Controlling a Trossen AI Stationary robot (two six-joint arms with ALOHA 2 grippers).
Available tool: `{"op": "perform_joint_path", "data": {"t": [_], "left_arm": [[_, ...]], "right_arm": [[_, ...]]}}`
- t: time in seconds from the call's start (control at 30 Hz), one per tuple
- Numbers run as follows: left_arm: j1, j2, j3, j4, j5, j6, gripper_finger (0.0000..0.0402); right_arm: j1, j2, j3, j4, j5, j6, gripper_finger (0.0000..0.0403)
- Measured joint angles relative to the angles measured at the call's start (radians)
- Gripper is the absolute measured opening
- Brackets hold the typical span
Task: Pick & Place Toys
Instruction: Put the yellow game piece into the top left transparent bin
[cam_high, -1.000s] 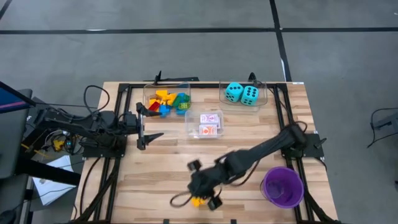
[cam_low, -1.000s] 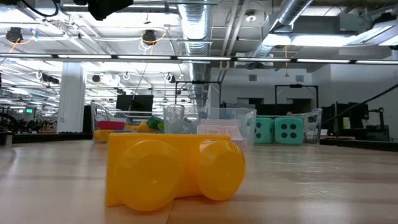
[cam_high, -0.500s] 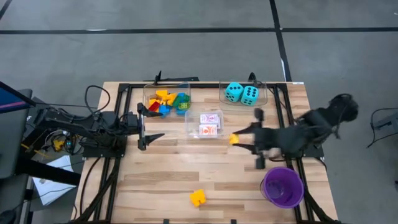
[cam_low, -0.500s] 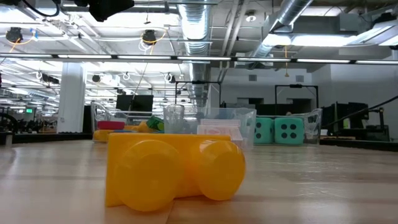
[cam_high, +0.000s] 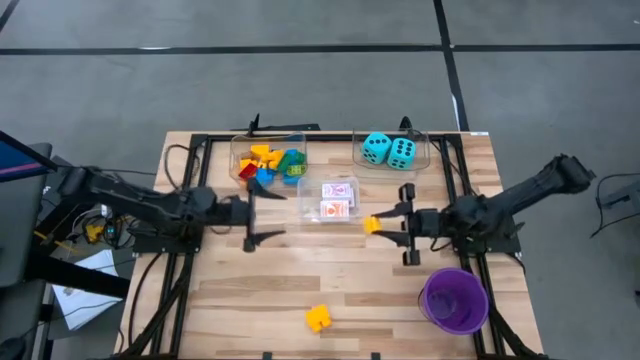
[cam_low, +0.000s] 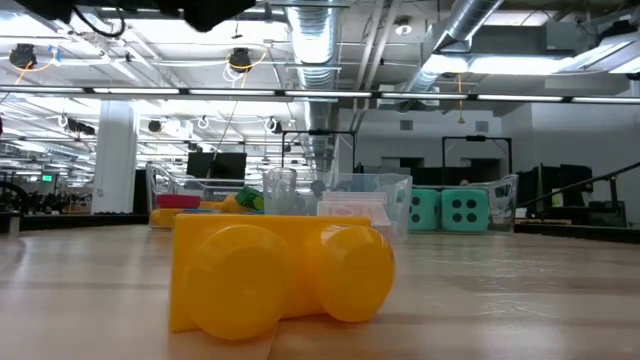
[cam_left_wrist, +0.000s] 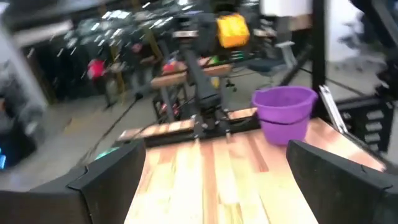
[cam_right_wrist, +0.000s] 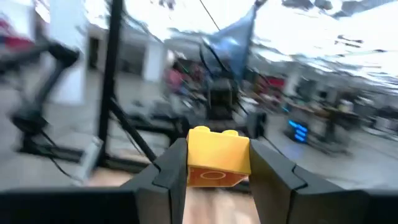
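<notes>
Since a moment ago, my left claw (cam_high: 262, 213) has slid inward, fingers spread wide and empty. My right claw (cam_high: 385, 226), clamped on a yellow brick (cam_high: 372, 224), hovers beside the card packs (cam_high: 338, 199); next, hand it over to the left claw.

A purple cup (cam_high: 455, 300) stands upright near the wooden table's (cam_high: 240, 290) corner (open end up); three clear bins (cam_high: 432, 152) line the far edge.
</notes>
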Motion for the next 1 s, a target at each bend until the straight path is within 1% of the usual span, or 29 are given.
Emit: {"op": "perform_joint_path", "data": {"t": [0.07, 0.17, 0.3, 0.33, 0.4, 0.5, 0.57, 0.6, 0.63, 0.7, 0.8, 0.9, 1.0], "left_arm": [[-0.005, 0.076, 0.000, 0.102, 0.037, 0.096, 0.0384], [-0.023, 0.191, 0.000, 0.284, 0.046, 0.246, 0.0384], [-0.072, 0.315, 0.000, 0.441, 0.042, 0.429, 0.0384], [-0.091, 0.338, 0.000, 0.470, 0.025, 0.483, 0.0384], [-0.141, 0.377, 0.000, 0.533, -0.050, 0.613, 0.0383], [-0.228, 0.426, 0.000, 0.673, -0.219, 0.829, 0.0377], [-0.280, 0.458, 0.012, 0.754, -0.326, 0.945, 0.0369], [-0.299, 0.471, 0.023, 0.769, -0.360, 0.984, 0.0364], [-0.314, 0.481, 0.036, 0.770, -0.389, 1.012, 0.0358], [-0.330, 0.505, 0.064, 0.760, -0.414, 1.042, 0.0346], [-0.337, 0.539, 0.094, 0.736, -0.438, 1.057, 0.0330], [-0.337, 0.554, 0.107, 0.706, -0.443, 1.074, 0.0317], [-0.337, 0.562, 0.111, 0.709, -0.451, 1.081, 0.0309]], "right_arm": [[-0.023, 0.030, -0.008, 0.070, -0.064, 0.034, 0.0126], [-0.047, 0.120, -0.010, 0.158, -0.114, 0.085, 0.0126], [-0.053, 0.263, -0.010, 0.374, -0.143, 0.139, 0.0126], [-0.053, 0.298, -0.010, 0.434, -0.143, 0.158, 0.0126], [-0.060, 0.367, -0.010, 0.542, -0.146, 0.197, 0.0126], [-0.079, 0.469, -0.006, 0.703, -0.135, 0.256, 0.0126], [-0.096, 0.546, 0.011, 0.767, -0.135, 0.301, 0.0126], [-0.105, 0.585, 0.024, 0.783, -0.135, 0.320, 0.0126], [-0.115, 0.625, 0.046, 0.797, -0.135, 0.337, 0.0126], [-0.131, 0.691, 0.091, 0.818, -0.149, 0.368, 0.0126], [-0.152, 0.770, 0.170, 0.819, -0.216, 0.419, 0.0126], [-0.158, 0.819, 0.229, 0.819, -0.240, 0.435, 0.0126], [-0.158, 0.827, 0.253, 0.800, -0.241, 0.431, 0.0126]]}}
